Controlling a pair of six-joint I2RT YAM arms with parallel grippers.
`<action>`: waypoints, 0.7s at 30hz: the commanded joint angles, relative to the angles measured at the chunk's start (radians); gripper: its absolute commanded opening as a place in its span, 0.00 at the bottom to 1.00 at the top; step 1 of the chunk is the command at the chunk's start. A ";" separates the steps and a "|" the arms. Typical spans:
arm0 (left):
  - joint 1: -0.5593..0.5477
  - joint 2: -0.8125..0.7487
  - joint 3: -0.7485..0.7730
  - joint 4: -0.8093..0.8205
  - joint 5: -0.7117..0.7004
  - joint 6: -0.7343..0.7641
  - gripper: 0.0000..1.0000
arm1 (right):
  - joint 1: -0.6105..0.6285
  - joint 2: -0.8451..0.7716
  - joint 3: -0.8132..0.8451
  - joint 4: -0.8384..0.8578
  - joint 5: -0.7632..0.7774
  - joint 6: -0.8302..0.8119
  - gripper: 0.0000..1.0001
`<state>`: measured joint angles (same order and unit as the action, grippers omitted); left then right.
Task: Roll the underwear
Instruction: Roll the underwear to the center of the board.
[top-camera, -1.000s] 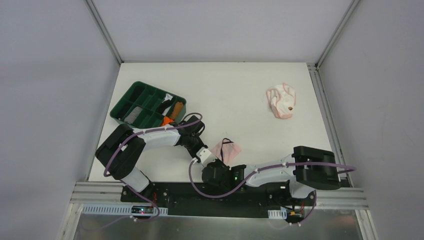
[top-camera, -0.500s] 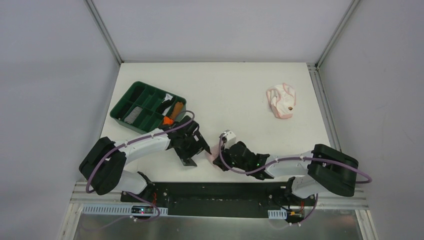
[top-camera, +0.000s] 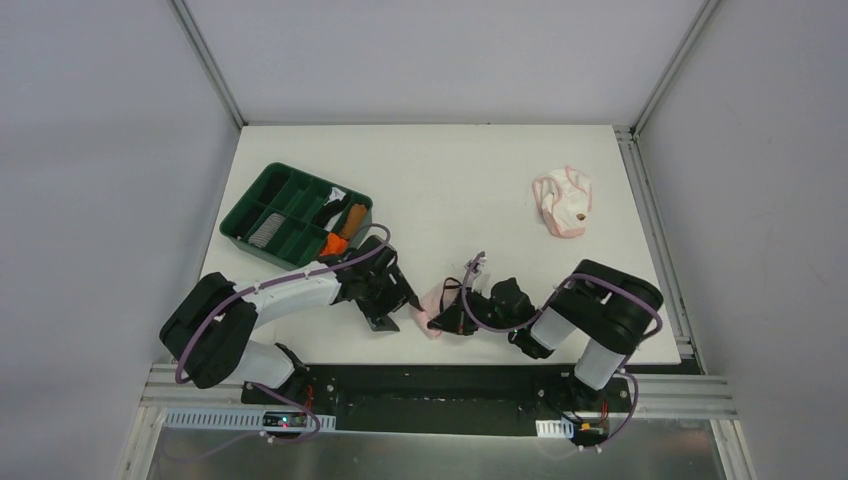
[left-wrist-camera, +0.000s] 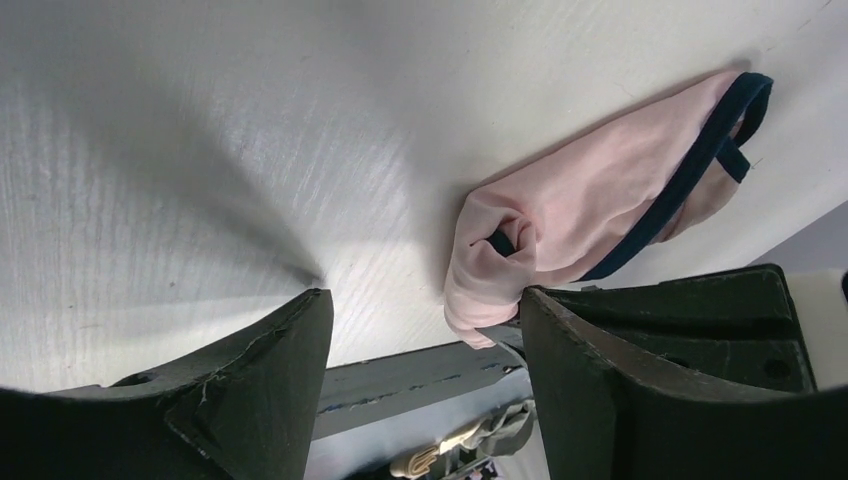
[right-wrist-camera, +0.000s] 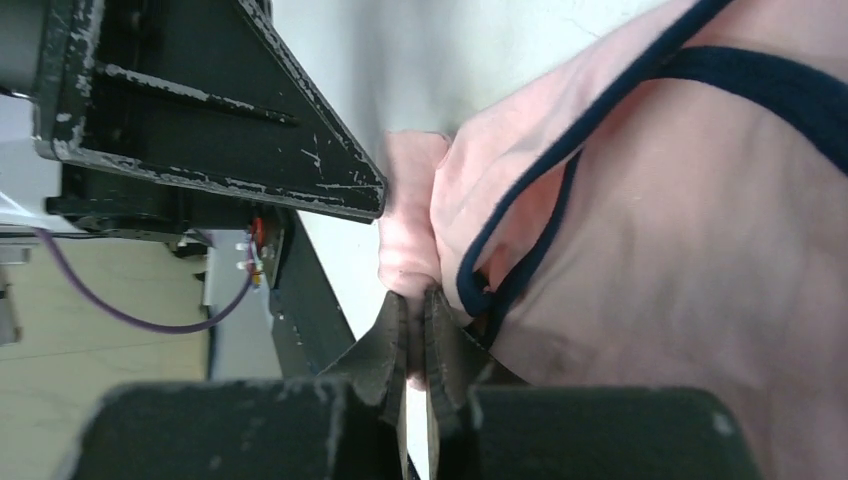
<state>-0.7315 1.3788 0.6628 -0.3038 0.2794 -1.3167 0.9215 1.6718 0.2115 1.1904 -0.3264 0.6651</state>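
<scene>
The pink underwear with dark navy edging (top-camera: 434, 297) lies bunched near the table's front edge, between my two grippers. My right gripper (top-camera: 447, 318) is shut on a fold of it; in the right wrist view the fingertips (right-wrist-camera: 418, 300) pinch pale pink cloth of the underwear (right-wrist-camera: 680, 250). My left gripper (top-camera: 392, 306) stands open just left of the cloth. In the left wrist view the open left gripper (left-wrist-camera: 425, 310) holds nothing, and the folded end of the underwear (left-wrist-camera: 600, 195) lies by its right finger (left-wrist-camera: 610, 370). A paler pink-white underwear (top-camera: 562, 203) lies crumpled at the far right.
A green compartment tray (top-camera: 262, 207) with orange, dark and grey rolled cloths stands at the left, just behind my left arm. The black rail at the table's front edge (top-camera: 400, 375) runs close below both grippers.
My left gripper has opened and let go of the pink underwear. My right gripper, still shut on the cloth, has turned almost on the spot while its arm folded in.
</scene>
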 joint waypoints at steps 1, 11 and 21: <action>0.002 0.011 -0.031 0.079 0.007 -0.004 0.68 | -0.042 0.151 -0.044 0.240 -0.150 0.126 0.00; 0.002 0.117 -0.006 0.116 -0.011 -0.005 0.41 | -0.078 0.229 -0.022 0.333 -0.225 0.195 0.00; 0.002 0.171 0.042 0.027 0.030 -0.010 0.00 | -0.078 0.027 -0.085 0.269 -0.142 0.242 0.45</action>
<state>-0.7311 1.5246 0.6975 -0.1802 0.3367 -1.3266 0.8375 1.8317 0.1711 1.4780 -0.5102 0.9043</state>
